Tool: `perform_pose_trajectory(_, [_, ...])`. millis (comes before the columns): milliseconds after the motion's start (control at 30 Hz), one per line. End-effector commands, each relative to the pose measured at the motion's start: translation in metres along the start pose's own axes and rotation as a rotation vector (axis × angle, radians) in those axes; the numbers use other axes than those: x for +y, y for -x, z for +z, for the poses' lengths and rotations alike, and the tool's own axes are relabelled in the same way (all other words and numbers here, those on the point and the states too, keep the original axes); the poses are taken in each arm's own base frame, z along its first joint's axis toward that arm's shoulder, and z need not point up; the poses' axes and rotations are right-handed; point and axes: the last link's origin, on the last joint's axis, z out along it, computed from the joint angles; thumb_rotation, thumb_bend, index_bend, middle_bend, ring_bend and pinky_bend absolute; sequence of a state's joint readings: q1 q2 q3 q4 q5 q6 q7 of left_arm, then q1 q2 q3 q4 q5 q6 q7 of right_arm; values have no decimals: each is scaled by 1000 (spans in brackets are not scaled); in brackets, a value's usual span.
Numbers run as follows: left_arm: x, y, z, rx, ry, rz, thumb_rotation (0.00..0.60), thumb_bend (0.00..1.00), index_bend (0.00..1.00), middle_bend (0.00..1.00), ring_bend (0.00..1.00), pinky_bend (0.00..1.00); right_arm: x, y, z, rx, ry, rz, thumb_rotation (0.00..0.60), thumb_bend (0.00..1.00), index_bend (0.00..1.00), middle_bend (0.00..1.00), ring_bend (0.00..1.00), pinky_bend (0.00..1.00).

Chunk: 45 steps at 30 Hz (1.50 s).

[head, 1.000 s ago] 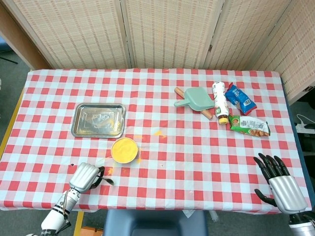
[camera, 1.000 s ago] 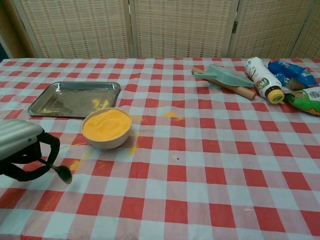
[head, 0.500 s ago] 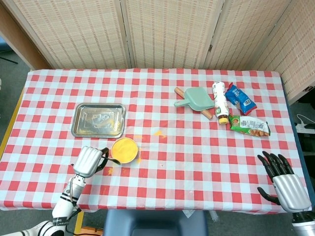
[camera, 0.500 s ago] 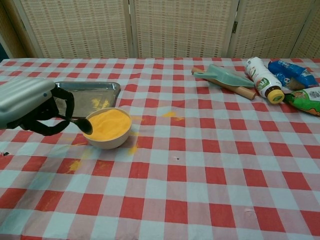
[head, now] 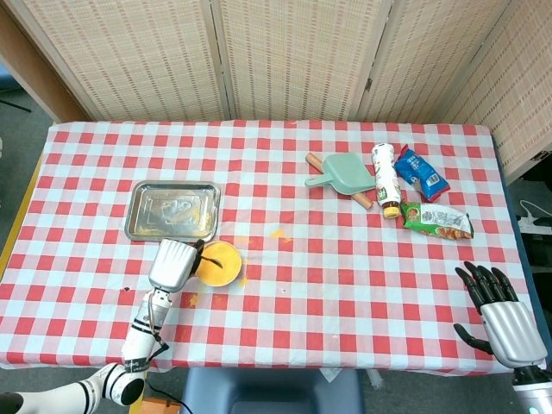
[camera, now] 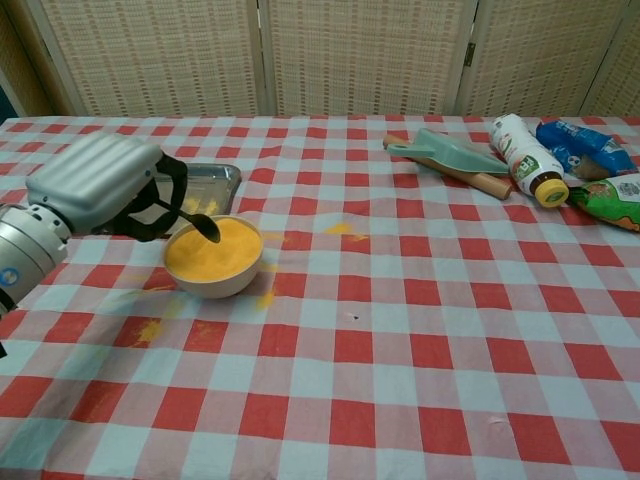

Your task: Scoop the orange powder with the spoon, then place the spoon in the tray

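Broadly, you had the red-and-white checked tablecloth [head: 285, 216] filling most of both frames, with woven screens [head: 293, 56] across the top. Left of centre lay the steel tray [head: 172, 210], streaked with orange dust. Your left hand [camera: 105, 185] sat at the left of the chest view, fingers curled around a dark spoon [camera: 207, 226] whose bowl hung just over the left edge of the powder. Your right hand [head: 504, 315] rested at the lower right corner of the head view, fingers spread and holding nothing. Just below and right of the tray stood the bowl of orange powder [camera: 213, 254], with spilled orange smears on the cloth around it. In the upper right lay a green dustpan-like scoop [head: 342, 172] over a wooden roller, then a white bottle [head: 386, 178], a blue packet [head: 421, 173] and a green snack packet [head: 436, 219] beside them.
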<state>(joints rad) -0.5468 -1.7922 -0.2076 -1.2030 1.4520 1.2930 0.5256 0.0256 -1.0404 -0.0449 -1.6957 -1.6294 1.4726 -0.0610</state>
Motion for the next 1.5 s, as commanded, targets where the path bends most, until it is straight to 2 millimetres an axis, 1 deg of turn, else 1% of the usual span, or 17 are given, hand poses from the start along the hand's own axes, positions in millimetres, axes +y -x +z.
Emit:
perform_pose_trajectory(33, [3,10,6,9,-14,79,600,489,760,1000,1000,1000,1,0,2,-3,7,0,600,172,0,0,0,0])
perform_pose_trajectory(133, [4,15,9,43,-28,142,600,492,760,1000,1000,1000,2,0,3,-2,13,0,600,172,0,0,0,0])
perform_pose_trajectory(267, [4,20,9,106,-31,286,600,500,760,1000,1000,1000,3,0,4,-5,21,0,600,173,0,0,0,0])
perform_pose_trajectory(367, [6,25,8,118,-25,324,600,504,760,1000,1000,1000,3,0,5,-5,24,1,600,173,0,0,0,0])
perform_pose_trajectory(800, [12,38,-5,118,12,380,600,505,765,1000,1000,1000,3,0,4,-1,23,0,600,174,0,0,0,0])
perform_pose_trajectory(1167, [14,42,-6,114,19,395,600,507,757,1000,1000,1000,3,-1,4,1,22,1,600,175,0,0,0,0])
perform_pose_trajectory(1200, [14,41,-6,116,21,395,600,506,738,1000,1000,1000,3,-1,4,1,22,1,600,175,0,0,0,0])
perform_pose_trajectory(1267, [14,41,-6,118,24,396,600,505,660,1000,1000,1000,3,-1,4,1,22,1,600,176,0,0,0,0])
perform_pose_trajectory(1400, [13,42,-7,97,34,405,600,502,304,1000,1000,1000,3,-2,3,7,23,3,600,177,0,0,0,0])
perform_pose_trajectory(1433, [12,42,-7,88,34,403,600,502,232,1000,1000,1000,3,-2,3,7,23,3,600,178,0,0,0,0])
perform_pose_trajectory(1500, [12,41,-7,77,35,395,600,499,148,1000,1000,1000,3,-2,3,7,22,4,600,179,0,0,0,0])
